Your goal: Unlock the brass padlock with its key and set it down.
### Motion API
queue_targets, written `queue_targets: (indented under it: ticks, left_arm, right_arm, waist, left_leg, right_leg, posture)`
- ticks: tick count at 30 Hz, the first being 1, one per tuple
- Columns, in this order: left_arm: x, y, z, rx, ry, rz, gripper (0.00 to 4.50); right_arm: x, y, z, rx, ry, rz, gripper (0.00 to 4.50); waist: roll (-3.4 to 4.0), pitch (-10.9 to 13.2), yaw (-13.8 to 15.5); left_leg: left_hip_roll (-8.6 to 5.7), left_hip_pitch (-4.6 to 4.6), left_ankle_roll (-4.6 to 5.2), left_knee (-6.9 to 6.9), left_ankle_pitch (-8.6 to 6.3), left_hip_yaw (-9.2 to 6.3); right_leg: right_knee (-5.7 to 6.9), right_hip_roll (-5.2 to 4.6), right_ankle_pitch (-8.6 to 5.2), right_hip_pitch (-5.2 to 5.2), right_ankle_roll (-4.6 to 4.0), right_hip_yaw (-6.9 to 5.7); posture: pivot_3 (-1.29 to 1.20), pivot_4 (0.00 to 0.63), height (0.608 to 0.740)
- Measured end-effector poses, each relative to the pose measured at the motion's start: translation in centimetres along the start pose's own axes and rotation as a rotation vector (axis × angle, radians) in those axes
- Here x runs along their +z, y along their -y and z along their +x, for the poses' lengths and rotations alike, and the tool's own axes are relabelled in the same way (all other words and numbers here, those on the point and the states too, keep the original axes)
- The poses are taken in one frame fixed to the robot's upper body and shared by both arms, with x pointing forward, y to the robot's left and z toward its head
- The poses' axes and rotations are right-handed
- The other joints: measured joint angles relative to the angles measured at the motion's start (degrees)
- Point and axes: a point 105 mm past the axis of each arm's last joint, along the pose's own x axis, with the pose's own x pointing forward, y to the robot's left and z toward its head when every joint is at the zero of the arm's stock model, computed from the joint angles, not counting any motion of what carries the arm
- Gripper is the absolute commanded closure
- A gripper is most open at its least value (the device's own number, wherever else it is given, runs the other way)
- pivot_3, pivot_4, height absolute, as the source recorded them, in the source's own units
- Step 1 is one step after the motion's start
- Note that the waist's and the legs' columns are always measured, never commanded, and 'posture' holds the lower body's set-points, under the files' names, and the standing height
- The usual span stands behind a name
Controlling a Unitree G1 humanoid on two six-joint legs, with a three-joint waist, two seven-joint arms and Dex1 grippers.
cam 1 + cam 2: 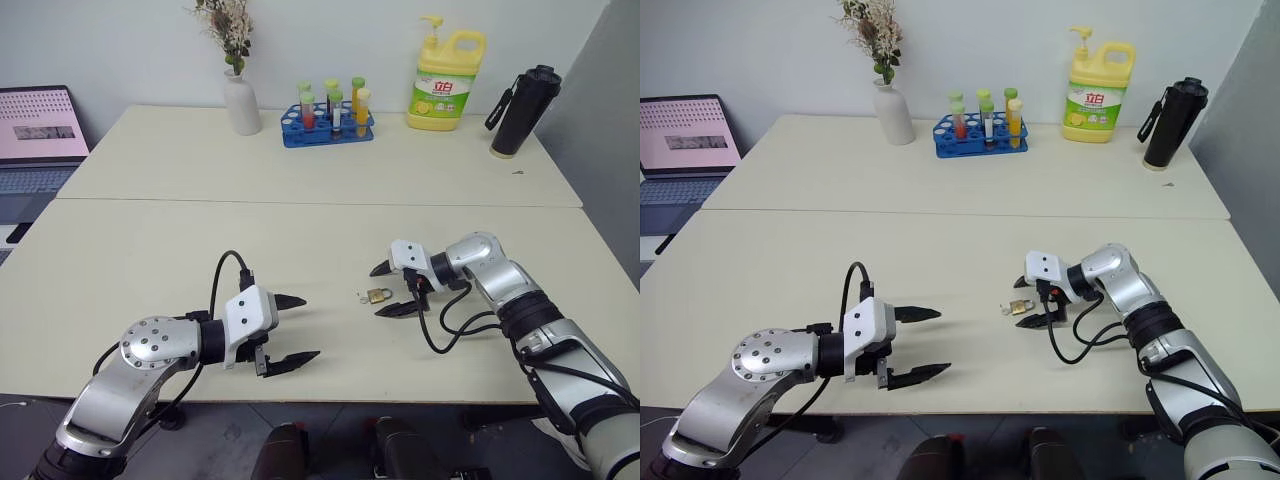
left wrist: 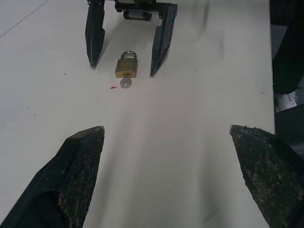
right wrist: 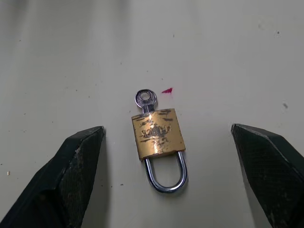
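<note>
Reaching in at centre right of the frame, the right gripper (image 1: 393,290) brackets the padlock (image 1: 378,295) with jaws wide, the key (image 3: 144,99) already seated. Grasping the lock body looks next, needing a careful close; the left gripper (image 1: 290,329) waits wide and empty at lower left.

Background: white vase (image 1: 241,103) with dried flowers sitting at the far table's back edge, blue tube rack (image 1: 328,126) holding coloured tubes just beside it, yellow soap pump bottle (image 1: 444,80) further right, black flask (image 1: 521,112) standing at the far right. Laptop (image 1: 38,135) showing at left, probably on a separate surface.
</note>
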Motion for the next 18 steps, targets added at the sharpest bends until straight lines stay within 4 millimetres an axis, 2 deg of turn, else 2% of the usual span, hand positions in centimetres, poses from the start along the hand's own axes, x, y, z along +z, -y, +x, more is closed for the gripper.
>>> queue_targets:
  ticks: [3,5,14,18]
  left_arm:
    - [-0.23,0.05,-0.05,0.010,-0.004,-0.008,0.10]
    - [-0.21,0.03,-0.05,0.012,-0.003,-0.006,0.00]
    - [0.18,-0.41,0.01,0.017,0.002,0.015,0.00]
    - [0.12,-0.45,0.03,0.017,0.000,0.017,0.00]
  right_arm:
    - [-0.03,-0.04,0.03,-0.005,0.005,-0.007,0.00]
    - [-0.11,-0.17,0.05,-0.005,0.007,-0.007,0.52]
    - [-0.11,-0.97,0.52,0.018,0.011,0.005,3.55]
    - [-0.08,-0.88,0.57,0.008,0.005,0.006,3.57]
  waist:
    - [0.00,0.00,-0.03]
    - [0.00,0.00,-0.02]
    - [-0.01,-0.04,-0.08]
    - [-0.02,-0.07,-0.10]
  left_leg:
    - [0.01,0.02,0.00,0.00,0.00,-0.02]
    - [0.00,0.03,0.00,0.00,0.00,-0.03]
    - [0.02,0.24,0.00,0.01,0.01,0.00]
    - [0.02,0.27,0.00,0.02,0.01,0.00]
  right_leg:
    - [0.02,0.01,-0.01,0.01,0.02,-0.02]
    - [0.03,0.01,-0.02,0.03,0.04,-0.03]
    - [0.10,0.03,-0.10,0.16,0.20,0.01]
    - [0.11,0.04,-0.10,0.17,0.20,0.01]
  posture:
    - [0.00,0.150,0.740]
    - [0.00,0.150,0.740]
    - [0.00,0.150,0.740]
    - [0.00,0.150,0.740]
